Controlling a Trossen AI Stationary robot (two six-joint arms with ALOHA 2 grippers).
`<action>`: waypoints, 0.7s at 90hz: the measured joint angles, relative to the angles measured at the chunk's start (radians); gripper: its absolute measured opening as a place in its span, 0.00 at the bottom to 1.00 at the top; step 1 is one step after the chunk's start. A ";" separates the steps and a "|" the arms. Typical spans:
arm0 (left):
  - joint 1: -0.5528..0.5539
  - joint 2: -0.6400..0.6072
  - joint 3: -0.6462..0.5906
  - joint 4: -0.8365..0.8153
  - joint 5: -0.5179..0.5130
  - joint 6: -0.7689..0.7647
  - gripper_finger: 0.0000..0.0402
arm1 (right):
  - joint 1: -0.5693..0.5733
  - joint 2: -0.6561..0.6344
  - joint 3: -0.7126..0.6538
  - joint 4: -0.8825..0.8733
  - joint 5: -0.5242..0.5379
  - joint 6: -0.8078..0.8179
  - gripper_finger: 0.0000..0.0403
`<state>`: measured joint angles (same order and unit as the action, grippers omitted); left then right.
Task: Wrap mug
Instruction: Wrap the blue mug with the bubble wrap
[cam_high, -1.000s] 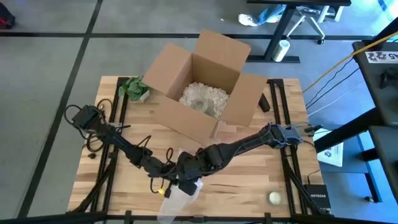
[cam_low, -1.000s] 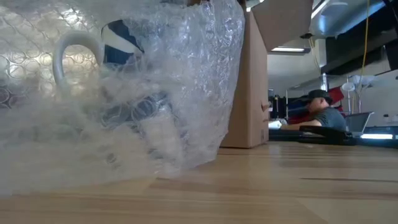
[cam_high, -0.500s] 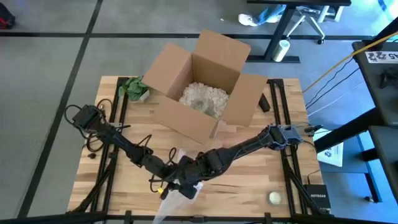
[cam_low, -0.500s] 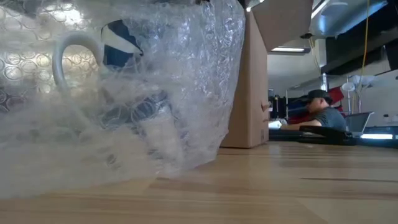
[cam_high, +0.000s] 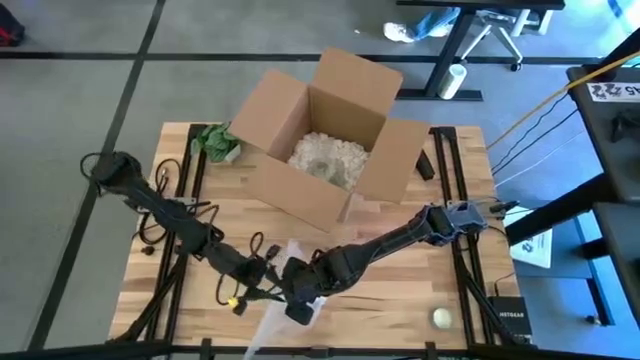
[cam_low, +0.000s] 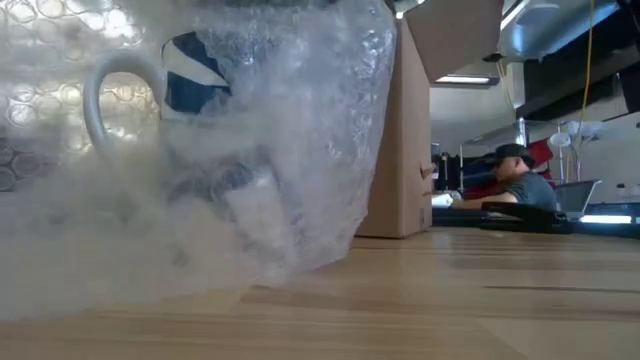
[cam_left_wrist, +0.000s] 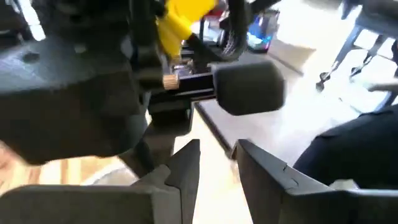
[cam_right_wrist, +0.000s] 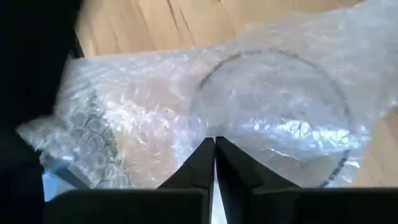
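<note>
Two arms meet at the near edge of the wooden counter (cam_high: 390, 300), behind which an open cardboard box (cam_high: 325, 140) half-filled with pale packing fill stands. Bubble wrap (cam_low: 200, 170) lies in a loose heap at the counter's front, draped over and around the mug (cam_low: 190, 90), whose white handle and dark-and-white body show through the film in the low view. Right gripper (cam_right_wrist: 214, 158): fingers pinched together on a fold of the wrap over the mug's round rim. Left gripper (cam_left_wrist: 214, 171): fingers narrowly parted with nothing visibly between them, just beside the right one in the high view. A small pale ball (cam_high: 441, 317) rests near the counter's right front corner, and some green leafy thing (cam_high: 218, 142) at the rear left.

Handling, as judged: the mug is rigid, fairly heavy and breakable; the wrap is light, limp and slippery, so it will slide rather than fold crisply. Hold the film by an edge or gathered fold, and steady the mug by its body through the wrap.
</note>
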<state>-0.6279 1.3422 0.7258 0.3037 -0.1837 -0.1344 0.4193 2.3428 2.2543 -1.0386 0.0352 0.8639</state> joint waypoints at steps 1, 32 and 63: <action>-0.004 -0.006 0.000 -0.015 -0.009 -0.002 0.22 | -0.001 0.000 0.000 0.000 0.000 0.000 0.00; -0.099 -0.109 -0.077 -0.309 -0.308 -0.144 0.22 | -0.016 0.000 0.000 0.044 0.007 -0.036 0.00; -0.165 -0.281 -0.446 0.073 -0.312 -0.352 0.22 | -0.048 0.009 0.002 -0.011 -0.077 -0.028 0.00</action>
<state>-0.7931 1.0610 0.2793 0.3771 -0.4956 -0.4861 0.3713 2.3514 2.2559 -1.0499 -0.0419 0.8357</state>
